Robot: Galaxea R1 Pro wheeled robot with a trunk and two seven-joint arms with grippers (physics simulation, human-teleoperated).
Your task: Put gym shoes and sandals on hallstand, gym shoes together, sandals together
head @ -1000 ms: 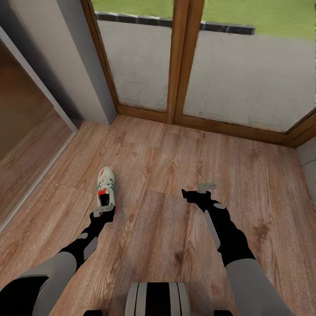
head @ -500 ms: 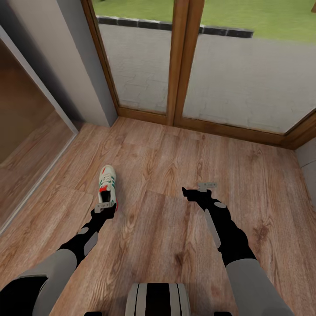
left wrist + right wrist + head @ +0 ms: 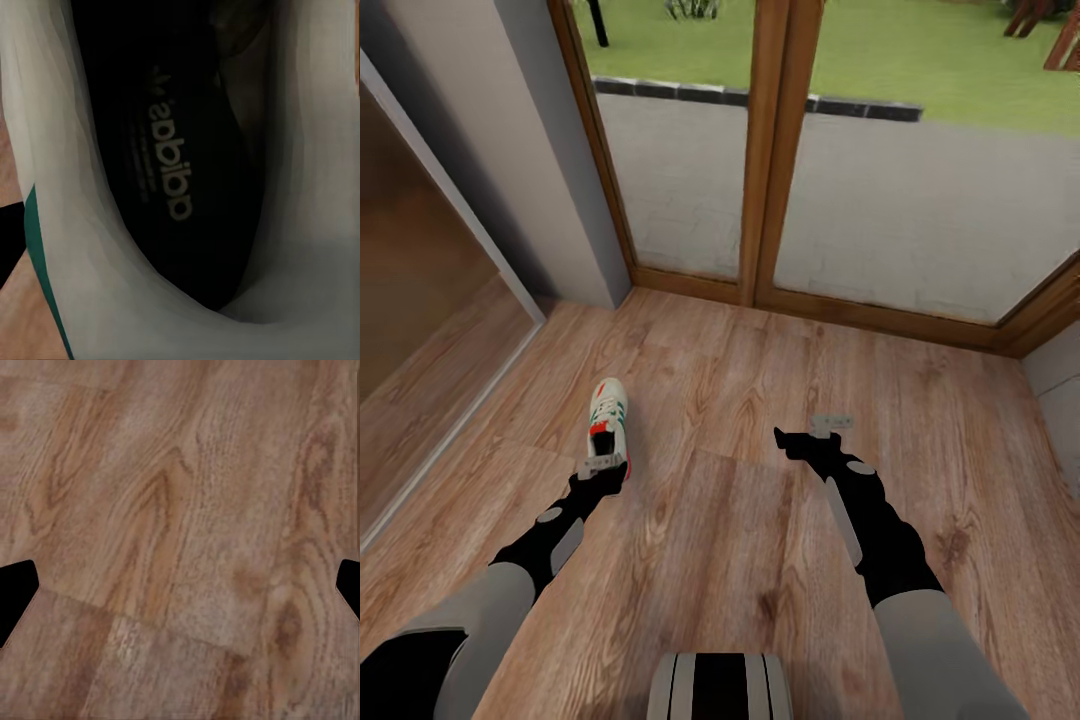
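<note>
Since a second ago the head camera has tilted up; the left gripper point(image 3: 603, 466) clamps the heel of one gym shoe point(image 3: 605, 417) above the corridor floor point(image 3: 740, 400), presumably for carrying; the right gripper point(image 3: 812, 432) hangs open, empty.

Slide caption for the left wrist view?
Left wrist camera looks straight into a gym shoe, its dark branded insole framed by the cream collar.

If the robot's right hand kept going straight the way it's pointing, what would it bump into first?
Most likely the wooden floor. The right wrist camera looks along the right end effector and shows bare planks between its spread fingertips, with nothing in the way. How far off the floor is, I cannot tell.
</note>
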